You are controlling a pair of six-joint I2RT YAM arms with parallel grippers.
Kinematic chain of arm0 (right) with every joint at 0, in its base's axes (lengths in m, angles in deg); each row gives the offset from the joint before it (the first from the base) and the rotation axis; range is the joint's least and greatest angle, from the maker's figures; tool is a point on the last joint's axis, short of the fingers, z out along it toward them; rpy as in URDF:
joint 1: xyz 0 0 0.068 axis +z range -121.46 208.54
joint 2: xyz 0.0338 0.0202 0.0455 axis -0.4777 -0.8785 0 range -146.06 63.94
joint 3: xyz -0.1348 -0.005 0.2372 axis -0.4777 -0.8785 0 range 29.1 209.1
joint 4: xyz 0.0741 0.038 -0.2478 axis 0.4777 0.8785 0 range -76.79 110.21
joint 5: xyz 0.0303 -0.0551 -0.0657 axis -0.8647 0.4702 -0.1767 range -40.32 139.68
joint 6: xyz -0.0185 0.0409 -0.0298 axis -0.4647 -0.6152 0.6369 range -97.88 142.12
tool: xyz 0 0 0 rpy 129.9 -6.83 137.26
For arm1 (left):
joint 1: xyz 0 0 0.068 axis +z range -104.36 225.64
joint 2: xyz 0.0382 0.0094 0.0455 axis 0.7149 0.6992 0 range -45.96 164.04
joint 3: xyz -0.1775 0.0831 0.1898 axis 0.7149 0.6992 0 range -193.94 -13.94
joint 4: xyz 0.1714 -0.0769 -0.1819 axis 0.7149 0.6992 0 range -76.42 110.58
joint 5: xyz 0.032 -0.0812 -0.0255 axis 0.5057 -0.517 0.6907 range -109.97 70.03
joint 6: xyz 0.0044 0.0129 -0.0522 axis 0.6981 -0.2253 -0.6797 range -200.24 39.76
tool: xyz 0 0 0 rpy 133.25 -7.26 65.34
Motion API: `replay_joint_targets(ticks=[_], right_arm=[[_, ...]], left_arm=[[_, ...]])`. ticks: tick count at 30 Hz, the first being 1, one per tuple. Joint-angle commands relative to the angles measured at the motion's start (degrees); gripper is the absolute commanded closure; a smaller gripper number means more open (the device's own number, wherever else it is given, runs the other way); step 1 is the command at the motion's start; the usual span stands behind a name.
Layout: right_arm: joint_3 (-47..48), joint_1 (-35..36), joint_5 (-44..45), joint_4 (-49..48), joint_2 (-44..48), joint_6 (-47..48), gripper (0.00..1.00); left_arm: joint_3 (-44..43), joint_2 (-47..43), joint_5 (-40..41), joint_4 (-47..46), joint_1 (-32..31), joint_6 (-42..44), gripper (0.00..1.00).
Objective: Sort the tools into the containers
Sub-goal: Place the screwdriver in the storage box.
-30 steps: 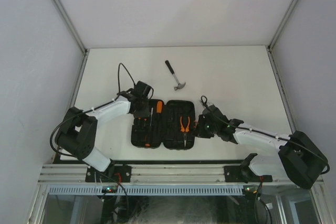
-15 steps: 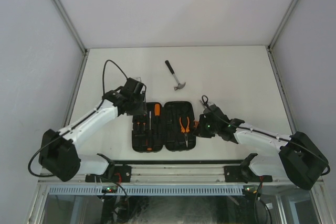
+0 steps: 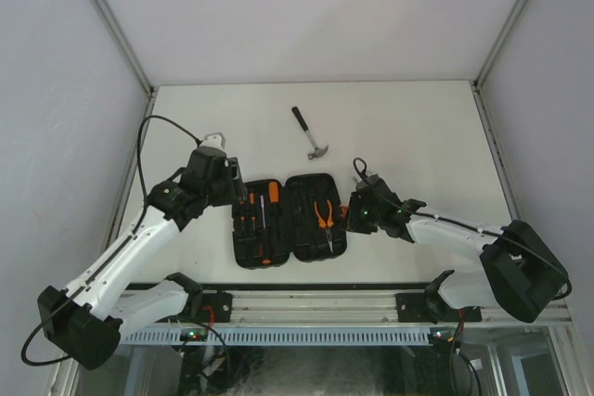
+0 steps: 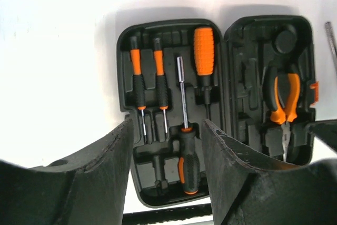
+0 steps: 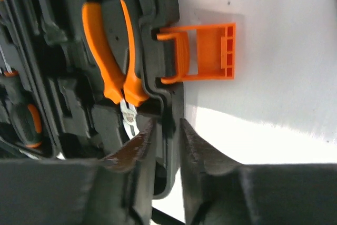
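The black tool case (image 3: 288, 220) lies open mid-table. Its left half holds two slim screwdrivers (image 4: 138, 85), a longer black-handled screwdriver (image 4: 187, 156) and an orange-handled driver (image 4: 204, 51). The orange-handled pliers (image 4: 284, 104) sit in the right half. The claw hammer (image 3: 309, 134) lies loose on the table beyond the case. My left gripper (image 3: 236, 194) hovers at the case's left far corner, open and empty, its fingers (image 4: 95, 167) wide apart. My right gripper (image 3: 353, 215) is slightly open at the case's right rim (image 5: 167, 146), just below the orange latch (image 5: 205, 51).
White walls enclose the table (image 3: 418, 136) on the left, back and right. The metal rail (image 3: 306, 303) with both arm bases runs along the near edge. A black cable (image 3: 153, 141) loops from the left arm.
My left arm has swung back to the left and lifted off the case's left half. My right gripper stays at the case's right rim.
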Motion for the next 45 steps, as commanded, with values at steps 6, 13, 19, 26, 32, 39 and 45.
replay_joint_targets(ticks=[6,13,19,26,32,39,45], right_arm=[[9.11,-1.32,5.21,2.08,4.25,5.51,0.55],[14.80,-1.93,9.56,7.45,6.02,15.06,0.51],[23.27,-2.19,8.99,8.61,0.01,24.53,0.50],[34.55,-5.67,5.19,10.57,-12.78,29.20,0.50],[43.14,-8.34,4.53,8.95,-22.75,31.83,0.50],[54.91,-11.25,-0.69,9.35,-34.92,34.53,0.51],[66.64,-11.36,-2.24,13.95,-45.23,36.65,0.54]], left_arm=[[6.39,-4.77,1.87,-1.81,0.85,-2.32,0.42],[4.10,-10.65,0.26,2.14,0.85,0.03,0.42],[-0.70,-18.43,0.33,3.98,0.85,5.69,0.42],[2.11,-25.79,4.00,5.05,0.85,6.25,0.40],[4.28,-29.56,5.94,4.63,0.85,5.65,0.40],[5.14,-29.91,5.52,3.74,0.85,5.49,0.40],[5.27,-29.32,5.72,3.44,0.85,5.61,0.40]])
